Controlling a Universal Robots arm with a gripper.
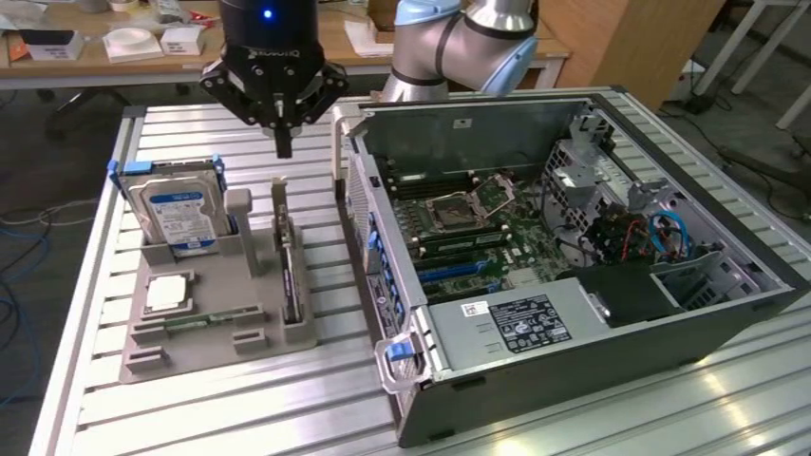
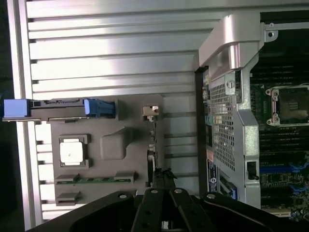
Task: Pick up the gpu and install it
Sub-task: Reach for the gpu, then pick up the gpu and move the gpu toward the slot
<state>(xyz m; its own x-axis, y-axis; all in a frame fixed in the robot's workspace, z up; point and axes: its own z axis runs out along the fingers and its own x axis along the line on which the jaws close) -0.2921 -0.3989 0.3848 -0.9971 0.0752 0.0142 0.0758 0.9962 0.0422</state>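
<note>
From the wrist, one end of the gpu (image 2: 152,145) is hidden behind the pincer (image 2: 161,175). The computer case (image 2: 231,121) runs off the picture's edge. Print on the hard drive (image 1: 178,214) is too small to read.

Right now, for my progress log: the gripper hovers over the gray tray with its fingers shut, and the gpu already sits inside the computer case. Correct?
No. The exterior view shows the gpu standing on edge in the gray tray, beside the computer case, not inside it. The gripper part is right.
</note>
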